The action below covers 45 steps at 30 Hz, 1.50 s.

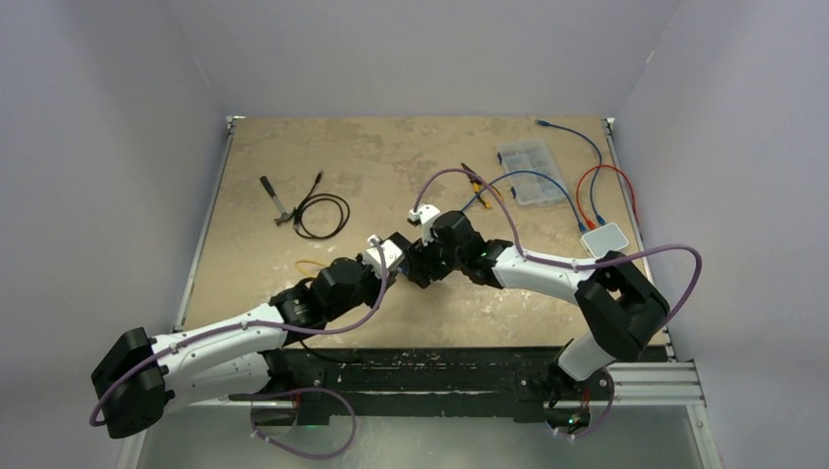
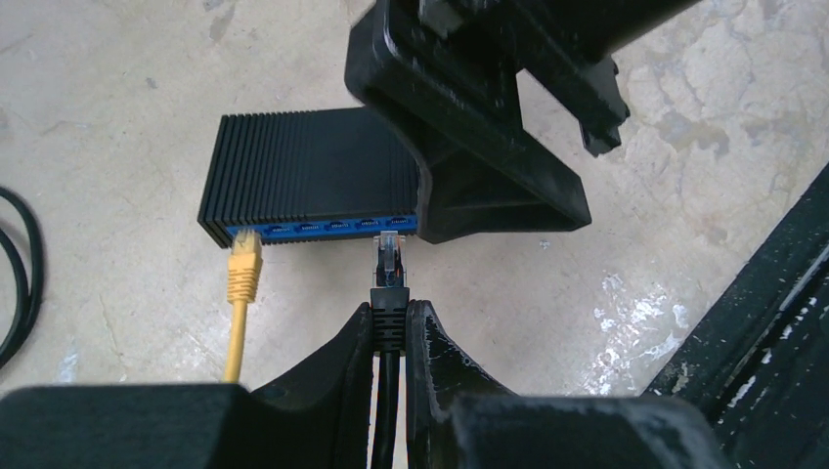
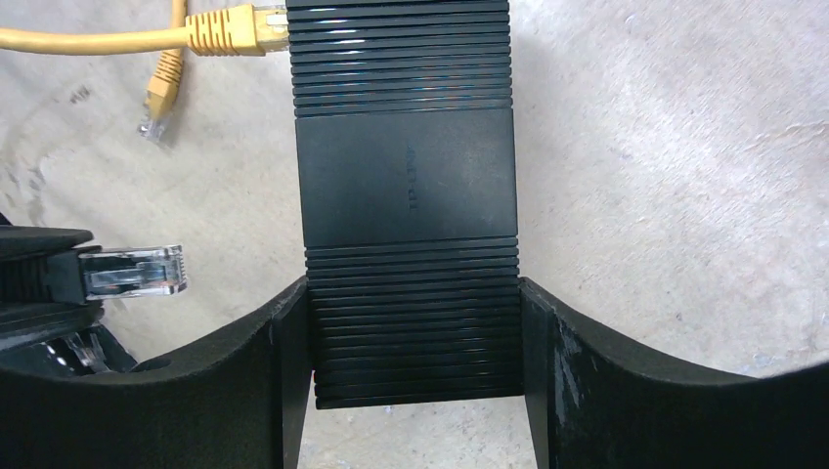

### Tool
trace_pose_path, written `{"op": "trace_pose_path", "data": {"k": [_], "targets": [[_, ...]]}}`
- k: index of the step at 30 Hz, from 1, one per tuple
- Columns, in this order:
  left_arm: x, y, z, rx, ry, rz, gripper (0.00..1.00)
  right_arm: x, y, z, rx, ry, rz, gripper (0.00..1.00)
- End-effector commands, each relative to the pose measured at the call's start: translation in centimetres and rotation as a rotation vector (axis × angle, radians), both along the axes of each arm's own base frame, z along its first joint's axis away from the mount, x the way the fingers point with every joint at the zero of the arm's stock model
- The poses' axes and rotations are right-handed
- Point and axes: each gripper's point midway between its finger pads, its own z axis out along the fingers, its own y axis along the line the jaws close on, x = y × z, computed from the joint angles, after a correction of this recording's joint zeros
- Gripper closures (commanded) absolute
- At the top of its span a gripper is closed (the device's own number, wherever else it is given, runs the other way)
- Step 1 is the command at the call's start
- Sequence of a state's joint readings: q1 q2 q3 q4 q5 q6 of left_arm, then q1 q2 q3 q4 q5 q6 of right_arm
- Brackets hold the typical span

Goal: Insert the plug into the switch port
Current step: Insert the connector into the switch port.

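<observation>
The switch [image 2: 313,176] is a ribbed black box with a blue port face, held up off the table. My right gripper [image 3: 415,293] is shut on the switch [image 3: 406,195], one finger pressed against each long side. My left gripper [image 2: 391,313] is shut on the black boot of the plug [image 2: 391,259]. The plug's clear tip points at a port near the right end of the blue face. In the right wrist view the plug [image 3: 132,271] stands a short gap away from the port side. In the top view both grippers meet at mid-table [image 1: 415,259] and cover the switch.
A yellow plug [image 2: 243,264] sits in the leftmost port, and a second, loose yellow plug [image 3: 161,83] lies beside it. Further back lie a coiled black cable [image 1: 323,213], a small tool [image 1: 277,200], a clear organiser box [image 1: 533,168], a white box [image 1: 604,238] and blue and orange cables.
</observation>
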State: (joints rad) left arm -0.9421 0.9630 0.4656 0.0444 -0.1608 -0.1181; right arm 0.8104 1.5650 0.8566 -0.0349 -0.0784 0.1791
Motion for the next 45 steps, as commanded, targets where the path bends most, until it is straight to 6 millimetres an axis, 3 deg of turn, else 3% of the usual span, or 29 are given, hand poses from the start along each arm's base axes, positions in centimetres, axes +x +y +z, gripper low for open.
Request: {"op": "trace_pose_path", "data": {"k": [1, 10, 21, 45], "targets": [[1.0, 0.1, 1.3, 0.018, -0.072, 0.038, 1.0, 1.4, 1.5, 3.6, 0.169, -0.074, 0.011, 1.0], [1.7, 0.2, 1.1, 0.084, -0.07, 0.067, 1.0, 2.0, 0.8, 4.2, 0.26, -0.128, -0.001, 1.0], [2.6, -0.9, 0.6, 0.114, -0.091, 0.047, 1.0, 1.2, 0.5, 5.4, 0.353, -0.166, 0.019, 1.0], [3.8, 0.1, 2.8, 0.137, -0.171, 0.104, 1.0, 1.2, 0.5, 6.2, 0.348, -0.227, 0.066, 1.0]]}}
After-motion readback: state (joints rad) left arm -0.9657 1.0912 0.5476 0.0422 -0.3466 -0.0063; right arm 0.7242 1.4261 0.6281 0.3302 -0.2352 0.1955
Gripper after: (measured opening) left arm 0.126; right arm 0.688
